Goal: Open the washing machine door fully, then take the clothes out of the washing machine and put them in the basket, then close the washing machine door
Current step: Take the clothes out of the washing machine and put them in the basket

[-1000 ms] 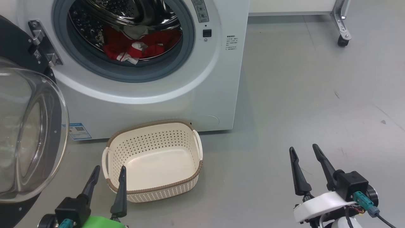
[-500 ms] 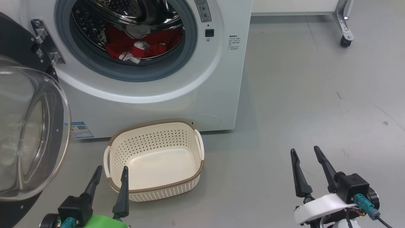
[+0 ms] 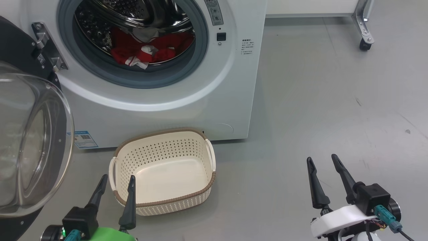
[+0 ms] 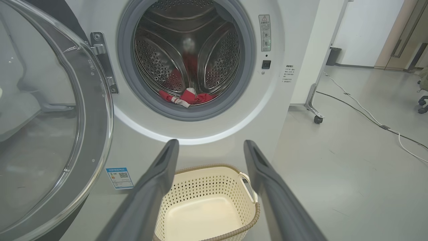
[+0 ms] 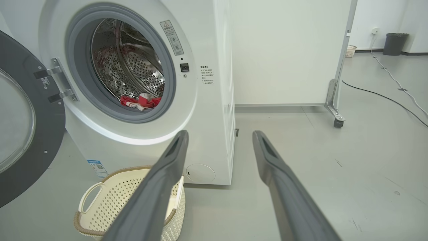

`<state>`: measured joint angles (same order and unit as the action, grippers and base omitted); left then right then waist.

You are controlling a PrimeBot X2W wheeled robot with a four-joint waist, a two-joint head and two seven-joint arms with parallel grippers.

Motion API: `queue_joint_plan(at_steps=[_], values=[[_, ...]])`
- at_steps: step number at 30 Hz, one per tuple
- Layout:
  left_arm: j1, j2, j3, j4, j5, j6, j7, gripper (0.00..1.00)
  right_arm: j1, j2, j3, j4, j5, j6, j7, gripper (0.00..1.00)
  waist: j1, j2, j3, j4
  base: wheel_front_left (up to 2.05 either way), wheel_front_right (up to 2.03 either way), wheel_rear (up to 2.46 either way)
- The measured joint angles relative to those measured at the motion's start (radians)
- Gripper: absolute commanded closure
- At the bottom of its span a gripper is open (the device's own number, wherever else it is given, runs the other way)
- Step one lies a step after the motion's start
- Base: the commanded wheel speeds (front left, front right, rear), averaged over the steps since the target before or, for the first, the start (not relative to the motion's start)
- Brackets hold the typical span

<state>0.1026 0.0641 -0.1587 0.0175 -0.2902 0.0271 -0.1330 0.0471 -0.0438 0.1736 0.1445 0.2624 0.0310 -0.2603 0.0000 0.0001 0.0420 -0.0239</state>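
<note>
Door wide open, and here was the picture: the washing machine door (image 3: 33, 144), glossy black frame around a bulging clear bowl, stood out at the left. The red clothes (image 3: 147, 50) lay crumpled low in the perforated steel drum (image 3: 133, 13) of the washing machine (image 3: 200, 100), up and ahead of both tools. The left tool (image 3: 117, 177) hovered by the basket's near-left corner, fingers spread, holding nothing. The right tool (image 3: 321, 158), equally spread and empty, hung well off to the right over bare grey floor. So the left arm looked the nearer one. The soft heap, white-trimmed, ran side to side behind the grey rubber ring (image 3: 197, 50). The basket (image 3: 160, 131), cream perforated plastic with a brown woven-look rim, sat empty on the floor just below the opening.
</note>
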Motion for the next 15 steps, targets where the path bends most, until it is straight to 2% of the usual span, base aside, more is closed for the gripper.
queue_joint_plan(at_steps=[15], values=[[0.0,0.0,-0.004,-0.011,0.0,0.004,0.001,0.0,0.002,0.0,-0.001,-0.004,0.0,-0.006,0.0,0.0,0.0,0.0,0.007,-0.004,0.84,-0.84,0.0]])
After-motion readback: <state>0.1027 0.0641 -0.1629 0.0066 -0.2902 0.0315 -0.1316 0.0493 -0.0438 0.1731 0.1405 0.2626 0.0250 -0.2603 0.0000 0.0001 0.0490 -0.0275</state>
